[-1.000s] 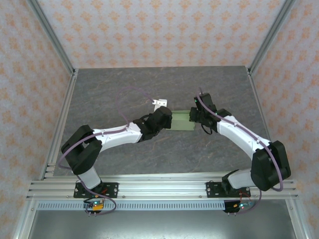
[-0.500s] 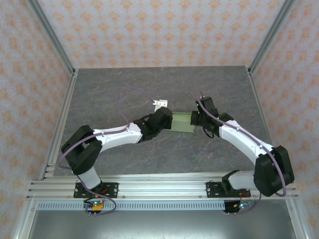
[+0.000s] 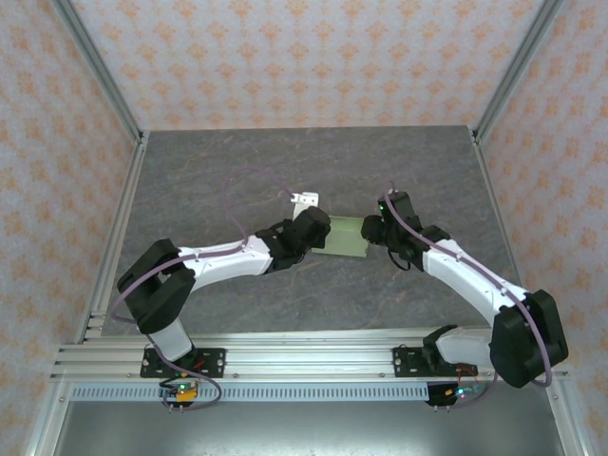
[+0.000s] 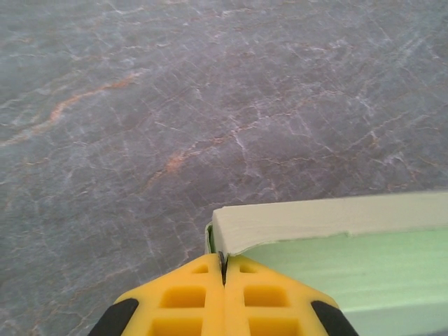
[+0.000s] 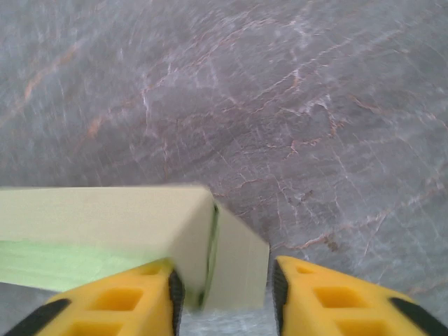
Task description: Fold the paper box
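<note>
The paper box [image 3: 347,237] is a pale green shallow box held up above the dark stone-patterned table between my two arms. My left gripper [image 3: 321,233] is at its left end. In the left wrist view this gripper [image 4: 224,264] is shut, its yellow fingertips pinching the card at the box's [image 4: 329,220] corner. My right gripper [image 3: 372,233] is at the box's right end. In the right wrist view the right gripper [image 5: 225,297] stands open around the box's [image 5: 105,217] end flap. The left pad sits against the card, with a gap on the right side.
A small white bracket [image 3: 304,198] is part of the left gripper. Aluminium posts and patterned walls close in the table on three sides, and a rail [image 3: 313,356] runs along the near edge by the arm bases.
My right gripper has gone from shut on the box's right end to open, and its arm has shifted slightly toward the near right. The left gripper has kept its grip.
</note>
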